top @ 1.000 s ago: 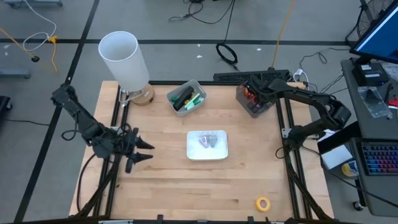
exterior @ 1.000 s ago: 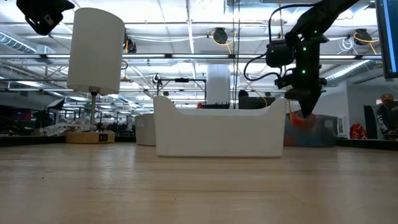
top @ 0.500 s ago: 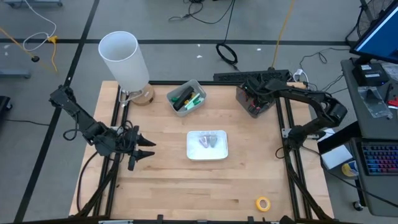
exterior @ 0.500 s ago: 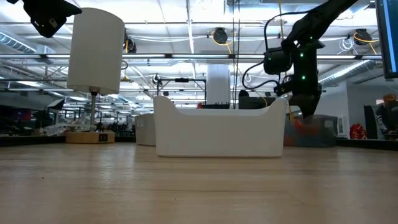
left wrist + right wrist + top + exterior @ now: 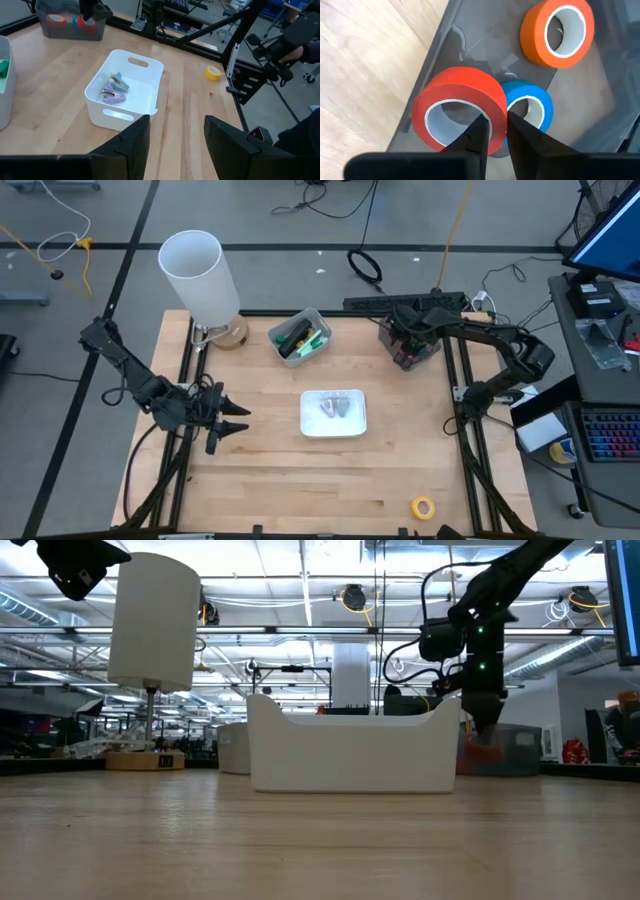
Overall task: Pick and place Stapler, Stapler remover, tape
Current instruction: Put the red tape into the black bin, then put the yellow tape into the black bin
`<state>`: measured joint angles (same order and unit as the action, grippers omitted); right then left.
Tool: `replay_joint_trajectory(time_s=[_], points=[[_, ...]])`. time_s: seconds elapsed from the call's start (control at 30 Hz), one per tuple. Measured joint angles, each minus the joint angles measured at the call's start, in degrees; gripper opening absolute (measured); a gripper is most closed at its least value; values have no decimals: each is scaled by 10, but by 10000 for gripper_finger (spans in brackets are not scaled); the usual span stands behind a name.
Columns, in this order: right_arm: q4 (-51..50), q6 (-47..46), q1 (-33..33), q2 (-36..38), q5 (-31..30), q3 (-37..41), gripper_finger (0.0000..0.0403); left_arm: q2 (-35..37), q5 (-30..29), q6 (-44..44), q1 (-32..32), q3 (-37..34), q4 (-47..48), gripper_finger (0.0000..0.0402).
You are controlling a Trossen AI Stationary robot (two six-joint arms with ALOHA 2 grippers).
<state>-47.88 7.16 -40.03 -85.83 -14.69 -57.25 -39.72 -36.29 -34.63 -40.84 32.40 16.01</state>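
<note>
The right tool (image 5: 493,131) has dropped into the clear bin (image 5: 408,350) behind the white tray (image 5: 333,413), so a place is underway. Its fingers, nearly closed, pinch the red tape (image 5: 462,114) wall; blue tape (image 5: 534,106) and orange tape (image 5: 557,32) lie alongside. The left tool (image 5: 228,420) waits, spread open, beside the tray.

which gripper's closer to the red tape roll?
Right. The right gripper is pinching the red tape roll's wall in the grey bin; the left gripper waits across the table.
</note>
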Motion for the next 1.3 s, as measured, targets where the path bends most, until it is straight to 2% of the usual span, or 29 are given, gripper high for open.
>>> replay_joint_trajectory(time_s=[0.47, 0.6, 0.7, 0.77, 0.83, 1.03, 1.1, 1.2, 1.3], points=[[13, 3, 0, 8, -25, 0, 132, 0, 0, 2, 0, 0, 1, 186], [8, -13, 0, 42, -50, 0, 145, 0, 0, 3, 0, 0, 1, 186], [-5, -58, 2, 87, -40, 0, 143, 0, 0, 3, 0, 0, 1, 186], [-19, -85, 8, 125, -8, 0, 138, 0, 0, 3, 0, 0, 1, 186], [-32, -117, 17, 167, 54, 0, 132, 0, 0, 4, 0, 0, 1, 186], [-74, -212, 83, 283, 339, 0, 119, 0, 0, 23, 0, 0, 2, 186], [-97, -253, 124, 312, 407, 0, 115, 0, 1, 32, 0, 0, 2, 186], [-139, -332, 198, 346, 475, 0, 112, 0, 3, 39, 0, 0, 2, 186], [-181, -437, 285, 369, 504, 0, 110, 0, 3, 40, 0, 0, 2, 186]])
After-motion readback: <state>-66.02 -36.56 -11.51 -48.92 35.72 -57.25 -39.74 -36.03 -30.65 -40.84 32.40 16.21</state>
